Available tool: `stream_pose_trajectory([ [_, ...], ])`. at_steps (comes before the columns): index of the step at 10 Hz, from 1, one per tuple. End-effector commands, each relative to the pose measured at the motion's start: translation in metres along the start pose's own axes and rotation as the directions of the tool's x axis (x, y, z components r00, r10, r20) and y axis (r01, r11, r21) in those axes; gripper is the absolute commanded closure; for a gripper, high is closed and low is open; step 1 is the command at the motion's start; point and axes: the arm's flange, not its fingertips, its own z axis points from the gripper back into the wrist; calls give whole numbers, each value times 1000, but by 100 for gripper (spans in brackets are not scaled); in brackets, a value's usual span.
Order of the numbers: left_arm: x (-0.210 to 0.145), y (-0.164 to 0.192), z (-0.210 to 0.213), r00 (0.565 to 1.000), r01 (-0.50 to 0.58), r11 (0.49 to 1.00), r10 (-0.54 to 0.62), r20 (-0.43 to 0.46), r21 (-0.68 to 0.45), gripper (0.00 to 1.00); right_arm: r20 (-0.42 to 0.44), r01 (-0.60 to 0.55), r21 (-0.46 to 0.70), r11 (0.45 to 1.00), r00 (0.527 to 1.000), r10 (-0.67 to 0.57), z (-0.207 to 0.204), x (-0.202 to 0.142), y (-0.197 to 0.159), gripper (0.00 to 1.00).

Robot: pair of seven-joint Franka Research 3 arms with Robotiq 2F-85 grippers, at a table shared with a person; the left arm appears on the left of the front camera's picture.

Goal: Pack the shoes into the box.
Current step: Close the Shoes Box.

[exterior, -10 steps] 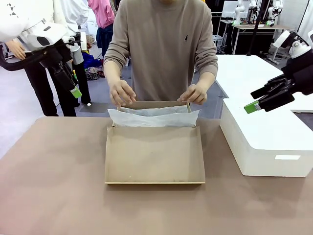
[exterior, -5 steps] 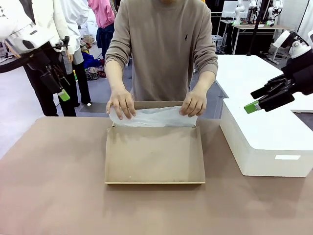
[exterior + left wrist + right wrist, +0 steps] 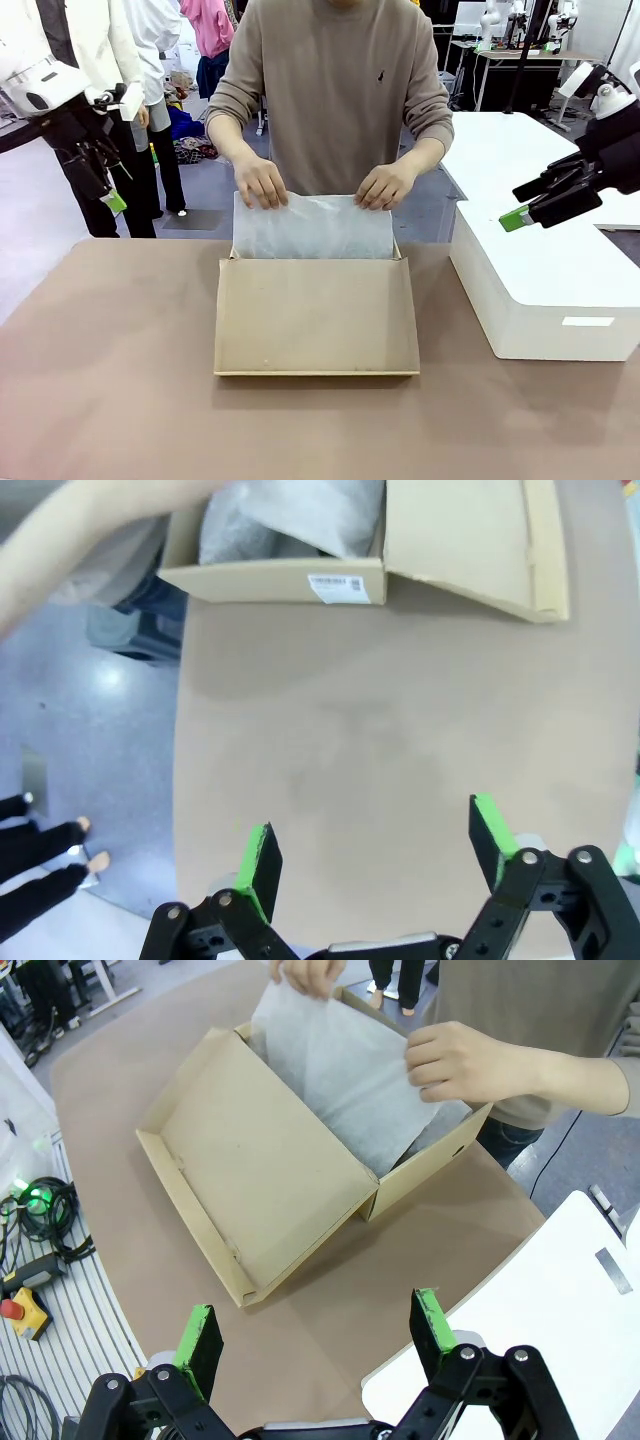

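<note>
Tools left at 9 o'clock and right at 3 o'clock, both raised, jaws apart, empty. Box mid-counter, lid flap toward 6 o'clock; person lifts tissue at 12 o'clock. Judged light, stiff cardboard: hold side walls, not the flimsy tissue.

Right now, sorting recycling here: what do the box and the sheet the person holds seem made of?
The box: plain brown cardboard, matte, with folded flap edges. The sheet: probably thin white tissue paper, slightly translucent and creased.
</note>
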Motion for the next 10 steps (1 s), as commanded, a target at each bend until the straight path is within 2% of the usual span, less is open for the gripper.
stream_pose_trajectory([
  [1,3,-2,2,1000,-20,1000,20,-7,4,2,18,-6,13,1000,1000,6,-1,1,-1,0],
  [10,3,-2,2,1000,-20,1000,20,-7,4,2,18,-6,13,1000,1000,6,-1,1,-1,0],
])
